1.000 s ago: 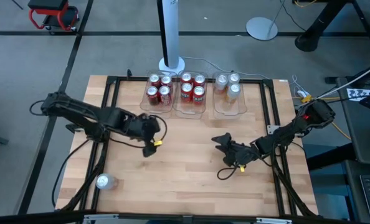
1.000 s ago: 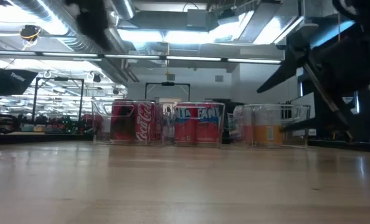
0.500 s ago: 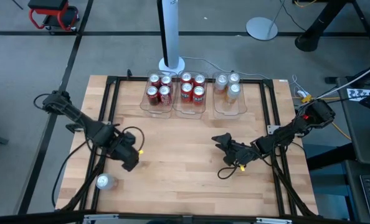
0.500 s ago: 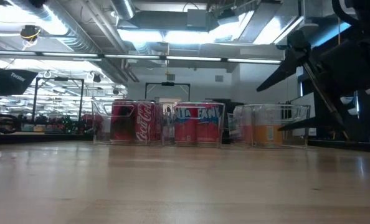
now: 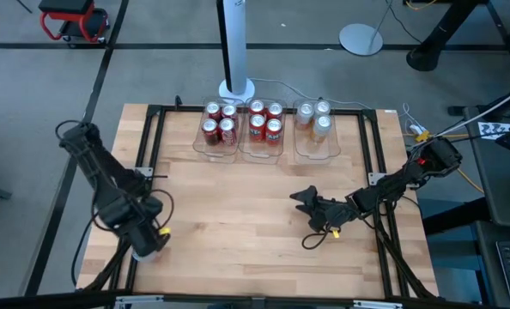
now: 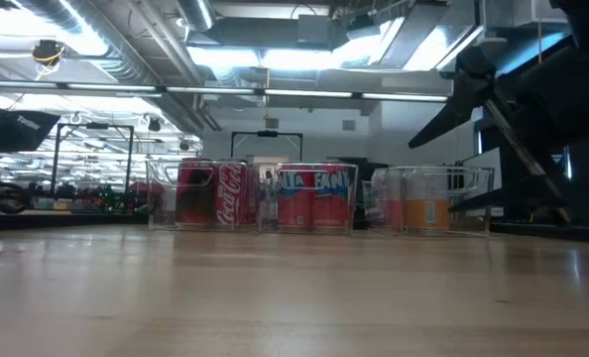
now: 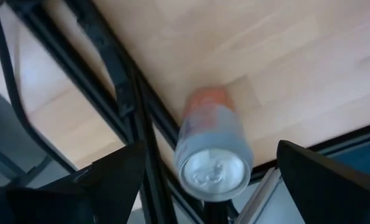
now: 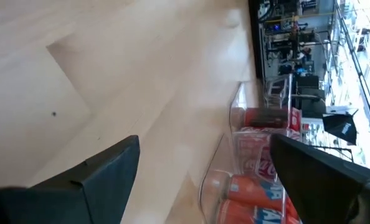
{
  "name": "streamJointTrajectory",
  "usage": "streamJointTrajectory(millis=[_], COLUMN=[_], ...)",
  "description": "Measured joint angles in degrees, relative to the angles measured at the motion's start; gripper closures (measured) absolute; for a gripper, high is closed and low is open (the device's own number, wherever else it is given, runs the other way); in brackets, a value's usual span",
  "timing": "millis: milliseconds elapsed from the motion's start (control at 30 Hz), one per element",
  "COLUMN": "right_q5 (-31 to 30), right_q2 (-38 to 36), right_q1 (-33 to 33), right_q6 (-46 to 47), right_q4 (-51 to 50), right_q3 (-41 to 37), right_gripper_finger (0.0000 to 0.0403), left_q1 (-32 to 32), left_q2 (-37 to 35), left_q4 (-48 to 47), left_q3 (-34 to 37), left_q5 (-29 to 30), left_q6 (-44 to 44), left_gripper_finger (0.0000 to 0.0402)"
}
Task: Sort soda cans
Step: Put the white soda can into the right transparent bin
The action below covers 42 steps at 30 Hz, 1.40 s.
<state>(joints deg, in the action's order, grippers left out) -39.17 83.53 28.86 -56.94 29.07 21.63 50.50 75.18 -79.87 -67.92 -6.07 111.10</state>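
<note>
One pale silver can with an orange band (image 7: 210,149) stands alone near the table's near-left corner, beside a black frame rail. In the high view it shows just under my left gripper (image 5: 145,253). My left gripper (image 7: 213,186) hovers above it, open, with a finger on either side and apart from it. The other soda cans stand in three clear bins at the far edge: red cans (image 5: 219,124), more red cans (image 5: 265,122), and silver-and-orange cans (image 5: 313,120). My right gripper (image 5: 302,199) is open above the table's right half.
Black frame rails (image 5: 152,146) run along the table's left, right and far sides. A white pole base (image 5: 236,88) stands behind the bins. Bare wood (image 5: 238,215) lies between the two arms. The low view shows the bins (image 6: 314,193) and the right arm (image 6: 532,109).
My left arm has swung from the table's middle-left toward the near-left corner and now stands over the lone can. The can and the binned cans have not moved.
</note>
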Motion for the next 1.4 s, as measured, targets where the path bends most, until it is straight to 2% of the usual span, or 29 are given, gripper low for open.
streamJointTrajectory(millis=[300, 800, 1400], right_q5=[0.3, 0.2, 0.2], right_q2=[0.0, 0.0, 0.0], right_q1=[0.0, 0.0, 0.0], right_q6=[1.2, 1.6, 1.6], right_q4=[0.1, 0.9, 1.1], right_q3=[0.0, 0.0, 0.0], right_gripper_finger=[0.0047, 0.0047, 0.0047], left_q1=[7.2, 8.8, 9.0], left_q2=[0.5, 7.6, 10.2], left_q4=[3.4, 8.7, 5.9], left_q3=[0.0, 0.0, 0.0], left_q5=[0.2, 0.4, -1.4], left_q6=[8.6, 5.0, 1.3], left_gripper_finger=[0.0054, 0.0054, 0.0054])
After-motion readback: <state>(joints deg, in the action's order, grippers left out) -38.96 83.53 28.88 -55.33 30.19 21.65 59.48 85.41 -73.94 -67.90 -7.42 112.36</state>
